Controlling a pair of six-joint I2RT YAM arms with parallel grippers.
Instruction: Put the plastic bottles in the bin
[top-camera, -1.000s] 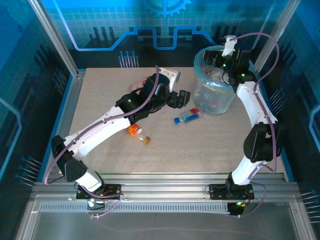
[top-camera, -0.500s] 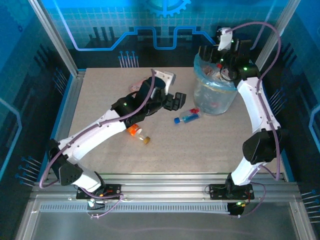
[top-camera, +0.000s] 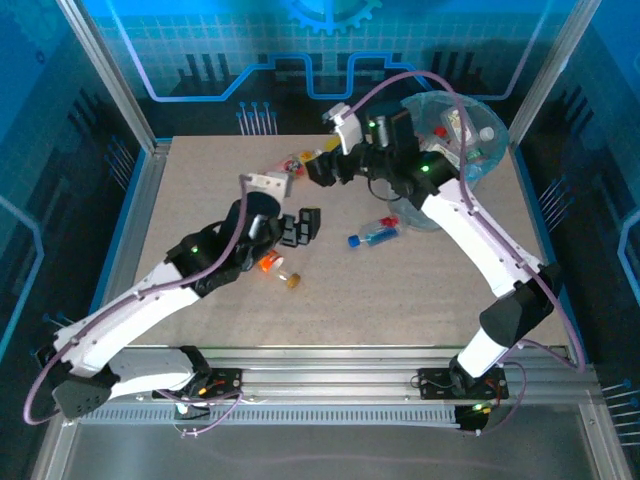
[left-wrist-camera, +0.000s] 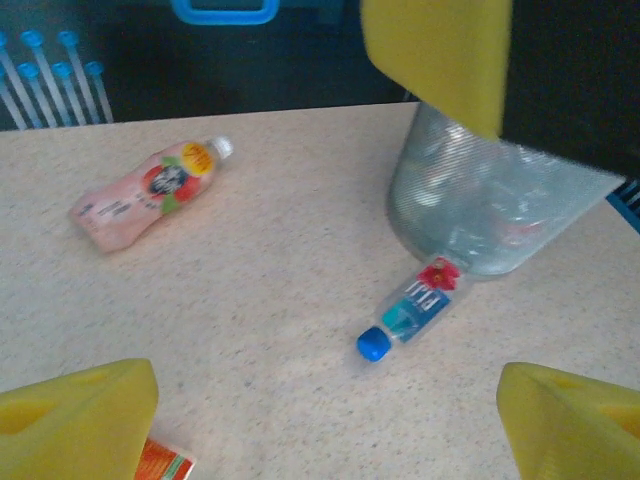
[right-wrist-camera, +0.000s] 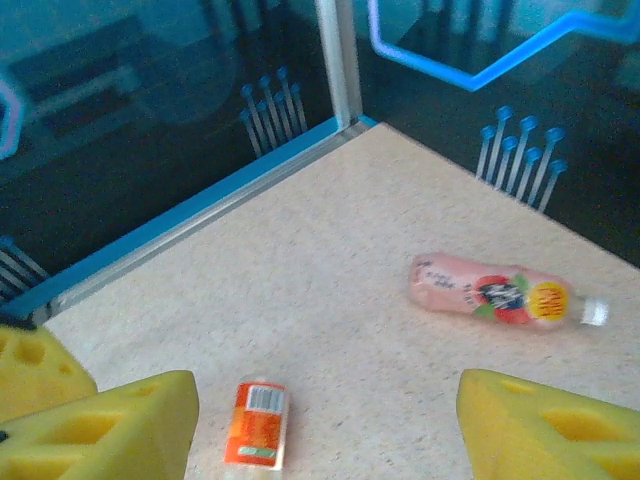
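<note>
Left claw (top-camera: 300, 228) hangs over the middle of the tabletop (top-camera: 190, 200). I see its jaws apart with nothing between them. From the wrist, left claw (left-wrist-camera: 325, 405) shows bare tabletop between the pads.

Right claw (top-camera: 318, 170) is stretched across to the far centre, jaws apart and empty. Same for right claw (right-wrist-camera: 330, 420) from its own wrist.

Bin (top-camera: 488, 150) is at the far right corner and looks tilted, though I can't tell for sure. Some bottles show inside it.

Blue-cap bottle (top-camera: 372, 234) lies flat with its base end against the foot of the bin (left-wrist-camera: 480, 200) and its cap pointing away.

Pink bottle (top-camera: 293, 160) lies flat near the far edge, just beside the right claw. In the right wrist view the pink bottle (right-wrist-camera: 495, 295) is clear of the pads.

Orange bottle (top-camera: 267, 262) lies flat beside the left arm, near the left claw.
</note>
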